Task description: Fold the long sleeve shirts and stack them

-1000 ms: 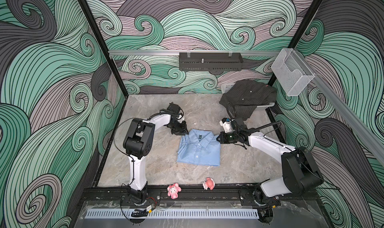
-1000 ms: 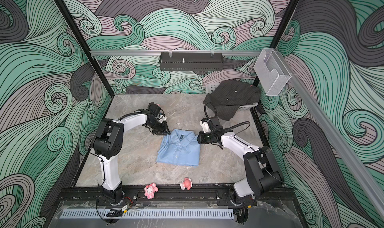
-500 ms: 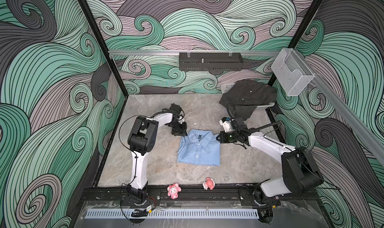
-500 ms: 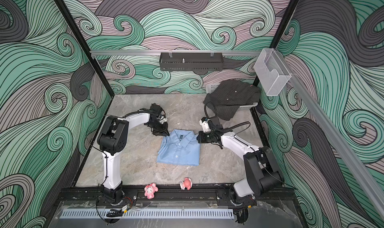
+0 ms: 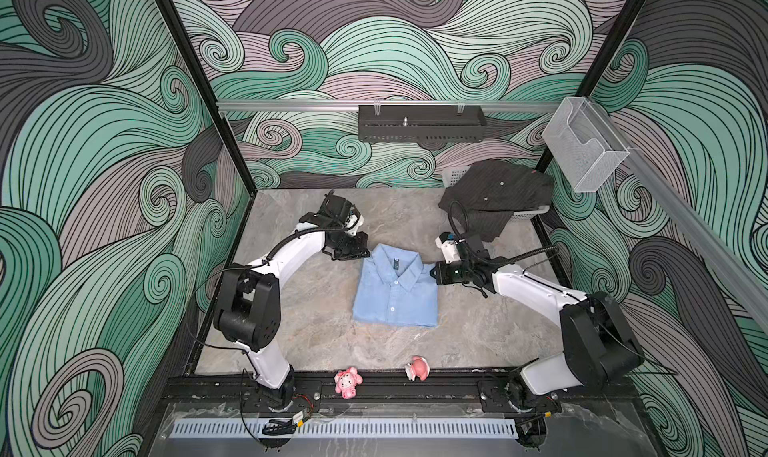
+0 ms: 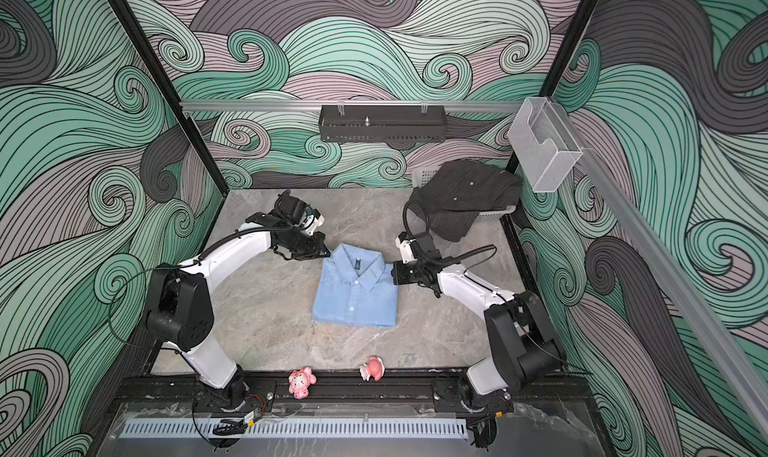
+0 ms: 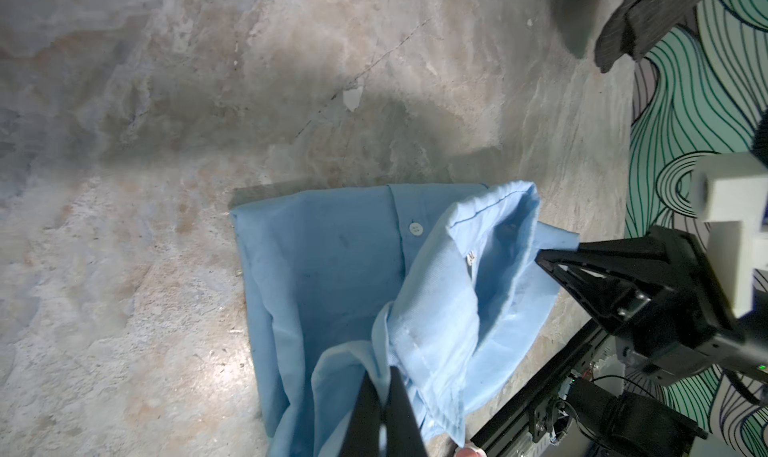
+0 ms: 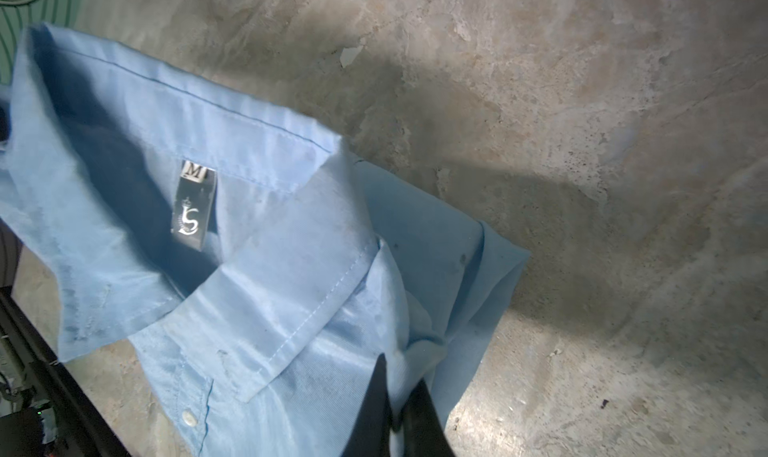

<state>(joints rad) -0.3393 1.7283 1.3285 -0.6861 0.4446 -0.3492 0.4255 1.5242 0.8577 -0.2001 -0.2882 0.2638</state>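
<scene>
Two grippers are clamped on the light blue shirt (image 5: 395, 297), one at each shoulder. The left gripper (image 5: 362, 254) is pinched tight on the far left shoulder. Its wrist view shows the black fingers (image 7: 365, 396) almost together, with a fold of blue cloth caught between them. The right gripper (image 5: 433, 274) is closed just as narrowly on the far right shoulder, and in its own wrist view the cloth bunches up into its fingers (image 8: 422, 413).

That shirt lies mid-table (image 5: 291, 309), folded to a neat rectangle with the button front up. Its collar (image 5: 395, 263) points to the far side and the folded edge to the near side, so the long axis runs near to far.

Far right, well apart from it, the dark pinstriped shirt (image 5: 494, 197) hangs unfolded over a pale basket (image 5: 528, 215).

From above, in both top views, the neck label (image 6: 358, 263) is only a small dark strip. The right wrist view brings it close enough to read an "M" on it. The left wrist view shows the collar standing open and the right gripper's closed tips against the shirt's edge, which the top views leave too small to judge.
</scene>
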